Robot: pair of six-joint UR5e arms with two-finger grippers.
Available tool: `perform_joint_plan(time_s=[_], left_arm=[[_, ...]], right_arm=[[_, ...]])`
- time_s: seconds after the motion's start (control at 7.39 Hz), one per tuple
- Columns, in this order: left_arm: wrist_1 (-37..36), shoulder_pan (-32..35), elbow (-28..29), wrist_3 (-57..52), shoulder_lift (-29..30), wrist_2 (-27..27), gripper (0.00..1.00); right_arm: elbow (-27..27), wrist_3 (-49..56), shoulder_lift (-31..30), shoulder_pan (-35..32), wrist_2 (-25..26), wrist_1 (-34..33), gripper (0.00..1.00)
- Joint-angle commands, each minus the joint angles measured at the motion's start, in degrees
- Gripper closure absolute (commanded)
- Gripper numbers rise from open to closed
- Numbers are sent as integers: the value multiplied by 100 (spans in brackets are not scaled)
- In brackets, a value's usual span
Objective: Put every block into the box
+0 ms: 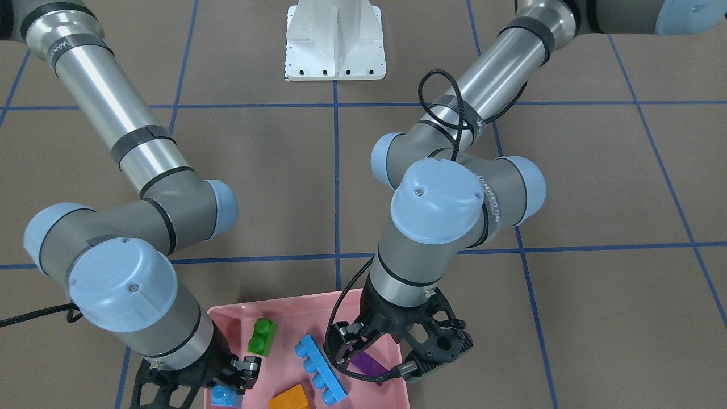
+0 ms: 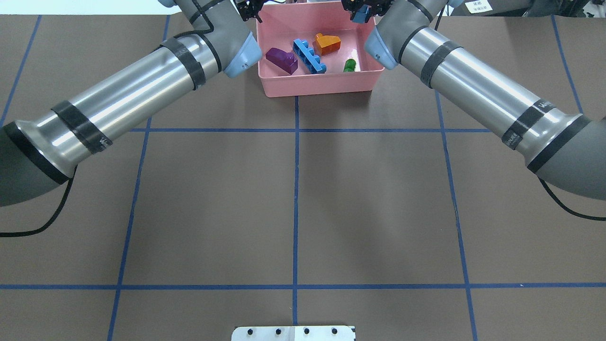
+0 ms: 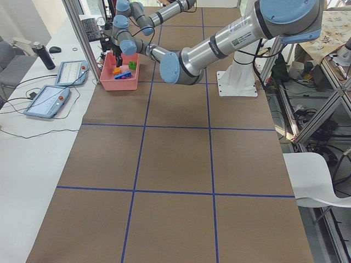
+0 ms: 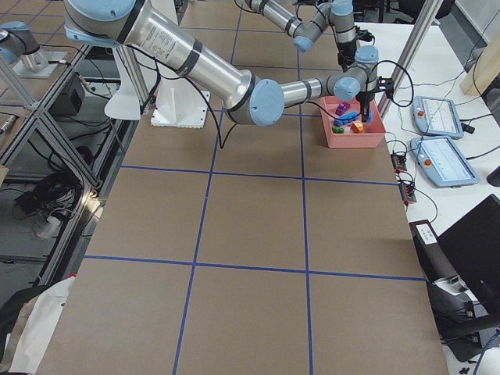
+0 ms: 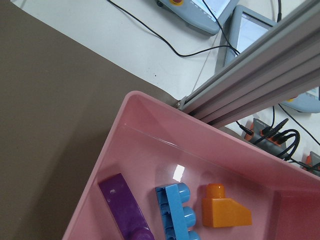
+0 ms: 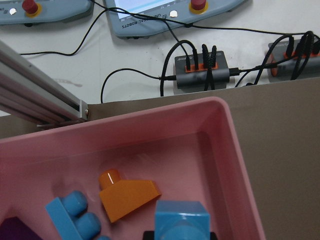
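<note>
Front view: right gripper (image 1: 238, 378) pinched the small blue brick (image 1: 223, 395) just inside the pink tray (image 1: 284, 307) at its 8 o'clock corner, wrist pointing steeply down. Left gripper (image 1: 363, 346) hung over the purple brick (image 1: 372, 364) toward 4 o'clock; jaw gap couldn't be read.
Overhead: green brick (image 2: 350, 65), long blue brick (image 2: 308, 56) and orange brick (image 2: 327, 43) lay in the tray w/ the purple one.
Right wrist cam: held brick at 6 o'clock, tray wall close at 3 o'clock.

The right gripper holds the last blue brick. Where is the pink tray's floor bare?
Bare floor lies between the orange sloped brick and the pink plastic tray's right wall, and in the far left corner beyond the purple sloped brick. Crowded: purple, long blue four-stud brick and orange mid-tray.
</note>
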State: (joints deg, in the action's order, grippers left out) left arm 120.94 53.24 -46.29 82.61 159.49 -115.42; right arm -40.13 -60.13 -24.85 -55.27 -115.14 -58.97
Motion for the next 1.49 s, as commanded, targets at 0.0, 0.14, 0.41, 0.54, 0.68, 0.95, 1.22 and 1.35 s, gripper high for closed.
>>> perform_joint_plan(time_s=[0.0,0.14,0.41,0.54,0.68,0.95,1.22,1.35], left_arm=[[-936,510,-1384,-961,-792,-664,0],[-1262,730,-2036,-1462,-1284,-823,0],[-1318,1037,-3196,-2393,-2504,-973,0],[-1327,1370,-3794,-3086,-3189,-1209,0],[-1327,1669,-4287,-3693,-3849,-1411,0],[-1327,2135,-5185,-5377,-5386,-1510,0],[-1327,2453,-5312,-6874,-6365,-1580,0],[-1327,2585,-5251,-7481,-6673,-1580,0]], right_arm=[[-65,-637,128,349,263,8,78],[-65,-684,207,420,386,25,1],[-414,-710,139,456,369,-1,0],[-860,-702,-114,439,256,-79,0],[-1718,-667,-656,317,-67,-445,0],[-3660,-361,-2454,-366,-787,-861,0],[-4640,856,-4012,-1349,-1700,-889,0],[-4940,1594,-4759,-1816,-2010,-897,0]])
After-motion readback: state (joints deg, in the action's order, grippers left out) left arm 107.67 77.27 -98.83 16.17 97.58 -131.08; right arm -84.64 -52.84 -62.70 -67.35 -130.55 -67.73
